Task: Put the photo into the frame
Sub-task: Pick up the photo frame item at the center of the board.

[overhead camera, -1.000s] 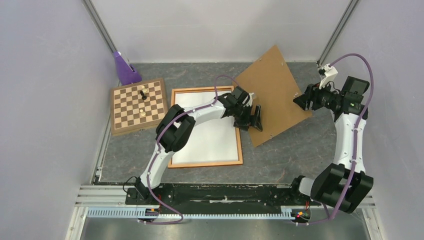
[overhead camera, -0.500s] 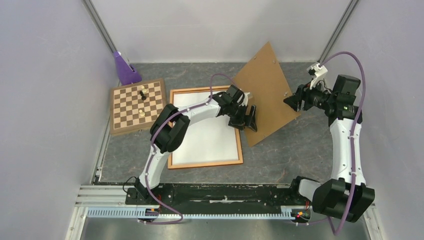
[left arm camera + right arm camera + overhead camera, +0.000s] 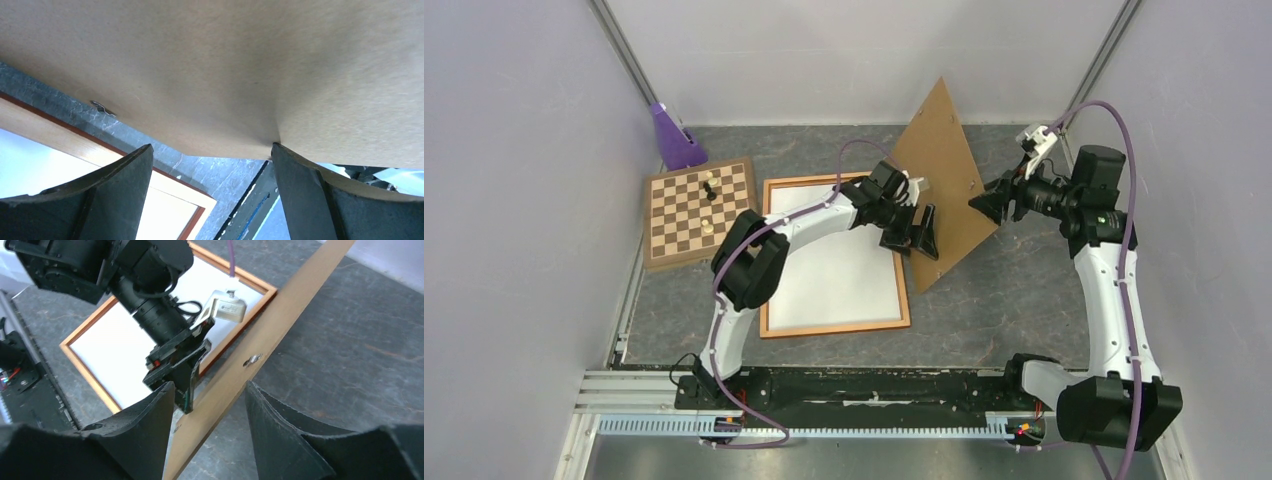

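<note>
- Left end effector jaws spread wide, gripping nothing, over the low left edge of the plain brown hardboard backing panel
- left wrist view: panel's upper face fills the top of the shot, right fingertip touches the panel's edge, left fingertip sits apart from it
- Right end effector part-closed on the panel's right corner, holding it; in the right wrist view the board runs edge-on between both fingers, with a small metal clip on its face
- panel is tilted steeply, upper corner up toward the back wall, lower corner down by the frame's right rail; can't tell if that corner touches the grey marbled counter
- thin-railed rectangular frame of orange-brown wood lies flat on the counter, between chessboard and panel
- large rectangular photo lies inside the frame, white back up, filling the opening; left arm crosses over its upper part
- checkered wooden chessboard just beside the frame's left rail, a few pieces on it
- purple object at the far left corner, behind the chessboard
</note>
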`<state>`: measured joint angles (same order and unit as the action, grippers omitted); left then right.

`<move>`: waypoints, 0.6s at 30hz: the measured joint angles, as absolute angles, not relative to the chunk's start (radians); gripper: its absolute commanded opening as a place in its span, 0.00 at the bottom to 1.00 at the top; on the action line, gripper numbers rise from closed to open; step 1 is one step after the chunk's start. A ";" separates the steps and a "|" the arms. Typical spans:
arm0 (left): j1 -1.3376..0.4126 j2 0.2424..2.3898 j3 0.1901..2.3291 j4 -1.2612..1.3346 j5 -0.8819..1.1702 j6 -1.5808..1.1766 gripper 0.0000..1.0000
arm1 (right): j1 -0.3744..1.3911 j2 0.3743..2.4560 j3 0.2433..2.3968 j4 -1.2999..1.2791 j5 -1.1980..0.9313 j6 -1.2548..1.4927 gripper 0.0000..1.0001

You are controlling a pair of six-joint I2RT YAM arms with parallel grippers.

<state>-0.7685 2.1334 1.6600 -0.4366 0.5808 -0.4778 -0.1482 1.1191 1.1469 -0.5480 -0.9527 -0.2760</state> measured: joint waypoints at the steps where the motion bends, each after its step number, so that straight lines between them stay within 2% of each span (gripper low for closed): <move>1: -0.765 2.124 1.655 -0.436 0.583 -0.478 0.94 | -0.140 1.119 1.147 -0.546 -0.955 -0.274 0.57; 18: -0.691 1.933 1.648 -0.462 0.547 -0.421 0.94 | -0.068 1.145 1.129 -0.656 -0.955 -0.238 0.53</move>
<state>-0.6910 1.9327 1.6482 -0.4622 0.5468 -0.4206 -0.0681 1.1446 1.1286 -0.6563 -0.9554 -0.2382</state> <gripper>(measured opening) 0.940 0.546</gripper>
